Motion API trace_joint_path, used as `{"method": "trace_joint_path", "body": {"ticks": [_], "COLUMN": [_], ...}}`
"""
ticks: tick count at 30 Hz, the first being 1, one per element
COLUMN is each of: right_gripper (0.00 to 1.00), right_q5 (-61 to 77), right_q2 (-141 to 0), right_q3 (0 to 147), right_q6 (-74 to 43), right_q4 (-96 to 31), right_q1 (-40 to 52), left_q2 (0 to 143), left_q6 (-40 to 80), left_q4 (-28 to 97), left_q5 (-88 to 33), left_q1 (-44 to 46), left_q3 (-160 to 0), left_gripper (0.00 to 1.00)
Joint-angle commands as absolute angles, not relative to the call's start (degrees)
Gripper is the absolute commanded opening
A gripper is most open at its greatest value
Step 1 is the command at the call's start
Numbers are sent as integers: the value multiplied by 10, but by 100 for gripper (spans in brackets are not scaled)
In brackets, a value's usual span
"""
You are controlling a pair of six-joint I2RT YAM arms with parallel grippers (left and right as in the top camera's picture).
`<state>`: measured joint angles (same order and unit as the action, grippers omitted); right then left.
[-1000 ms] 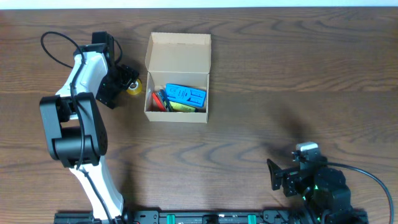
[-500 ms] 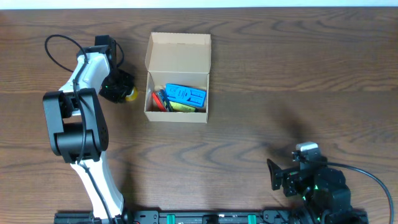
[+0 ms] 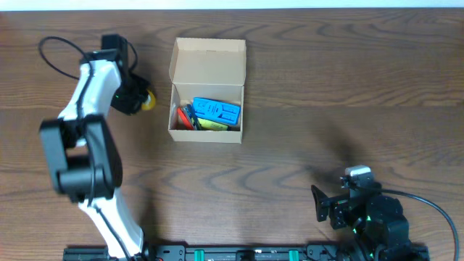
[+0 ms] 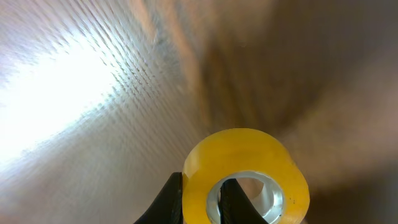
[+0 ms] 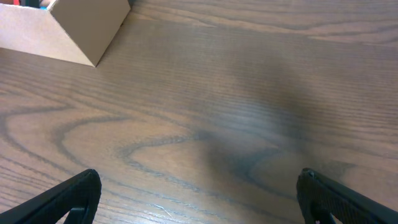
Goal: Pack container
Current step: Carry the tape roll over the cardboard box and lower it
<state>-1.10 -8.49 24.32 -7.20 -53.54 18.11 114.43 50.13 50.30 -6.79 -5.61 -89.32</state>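
The table (image 3: 326, 94) fills nearly all of my overhead view: dark brown wood with long wavy grain running left to right. A thin pale strip (image 3: 232, 3) shows along its far edge; I cannot tell what it belongs to, and no more of the room is visible. In the left wrist camera the wood is blurred, with a broad bright glare across its left side. In the right wrist camera the grain is sharp, with a soft dark shadow over the middle.

Along the near edge runs a black rail (image 3: 239, 254). The left arm (image 3: 94, 80), white with black joints, rises from it and reaches to the far left of the table, a black cable (image 3: 54, 51) looping beside it. The right arm (image 3: 370, 217) sits folded low at the near right corner.

The container (image 3: 205, 135) stands far of centre, well apart from the right arm, with its flap lid (image 3: 207, 69) hinged open toward the far side. A flat blue item (image 3: 216, 110) lies inside on top of smaller red and yellow pieces that I cannot identify.

The left gripper (image 4: 199, 202) is just left of the container. Its jaws pinch the wall of a yellow tape roll (image 4: 245, 158), one finger (image 4: 229, 198) inside the core and the other outside. The right gripper (image 5: 199, 190) has its jaws spread wide over bare wood, holding nothing.
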Motion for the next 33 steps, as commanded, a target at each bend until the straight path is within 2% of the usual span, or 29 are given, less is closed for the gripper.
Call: {"method": "trace_joint_path", "body": {"ticks": [1,5,10,16,26,31,33], "right_gripper": [99,99,99,99,99,99,99], "right_q5": [-15,-15,-15,-15,-15,-15,-15], "right_q2": [-82,-82,-82,-82,-82,-82,-82], "right_q3": [243,243,243,243,243,243,243], "right_q6": [-79,-79,-79,-79,-79,-79,-79], "right_q4": [-536,-536,-536,-536,-536,-536,-536], "right_q1": [176,176,176,176,176,176,176], "left_q2": [1049,985,969,1004,1097,1134,1144], "left_q6": [463,416,376,366,368,369,369], "left_q4": [503,507,519,522,522,514,508], "left_q5": [-49,-50,-48,-38,-50,-61,-62], "left_q1": [-52,-20,62,154,215,226,228], "left_q3": [-896,-896,-896,-896,-896,-896,-896], "left_gripper": [6,6,6,6,7,13,22]}}
